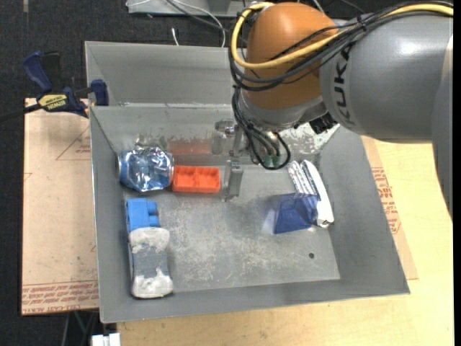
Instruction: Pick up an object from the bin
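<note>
- Camera view: tool [232,181] sits just right of the orange studded plastic brick [196,179], mid-bin; its opening cannot be told.
- Just left of it: crinkled blue foil packet [146,169].
- Grey arm [392,71] covers the rear-right of the bin [230,254].

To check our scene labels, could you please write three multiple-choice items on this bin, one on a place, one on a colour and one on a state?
1. The gripper is nearest to: A the orange block's right end; B the bin's near right corner; C the bin's left wall.
2. The crumpled pouch beside the white tube is: A yellow; B blue; C green.
3. The orange block: A hangs in the air; B stands on the rim; C lies on the bin floor.
Key: 1 A, its tip is just right of the block; 2 B, it shows blue; 3 C, it rests flat on the floor.
</note>
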Controlling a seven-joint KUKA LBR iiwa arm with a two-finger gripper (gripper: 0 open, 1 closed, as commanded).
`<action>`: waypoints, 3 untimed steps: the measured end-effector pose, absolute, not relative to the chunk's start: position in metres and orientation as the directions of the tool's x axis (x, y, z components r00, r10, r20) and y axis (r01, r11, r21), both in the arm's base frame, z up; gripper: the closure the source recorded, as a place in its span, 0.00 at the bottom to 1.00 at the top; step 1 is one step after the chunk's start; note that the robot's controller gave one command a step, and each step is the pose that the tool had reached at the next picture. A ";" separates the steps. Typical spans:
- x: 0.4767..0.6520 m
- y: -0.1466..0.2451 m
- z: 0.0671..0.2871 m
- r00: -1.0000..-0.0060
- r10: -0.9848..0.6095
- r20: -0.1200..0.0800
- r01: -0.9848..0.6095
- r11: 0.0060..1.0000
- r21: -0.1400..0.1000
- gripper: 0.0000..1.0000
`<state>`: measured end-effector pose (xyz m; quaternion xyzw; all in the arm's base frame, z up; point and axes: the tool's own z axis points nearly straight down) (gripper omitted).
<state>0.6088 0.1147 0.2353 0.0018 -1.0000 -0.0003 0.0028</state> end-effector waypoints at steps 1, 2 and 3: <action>0.610 0.114 0.240 -1.000 0.000 -0.002 0.000 1.000 0.001 0.00; 0.631 0.110 0.110 -0.999 0.032 -0.003 0.032 0.999 0.003 0.00; 0.644 0.102 0.152 -0.987 0.161 -0.010 0.161 0.987 0.006 0.00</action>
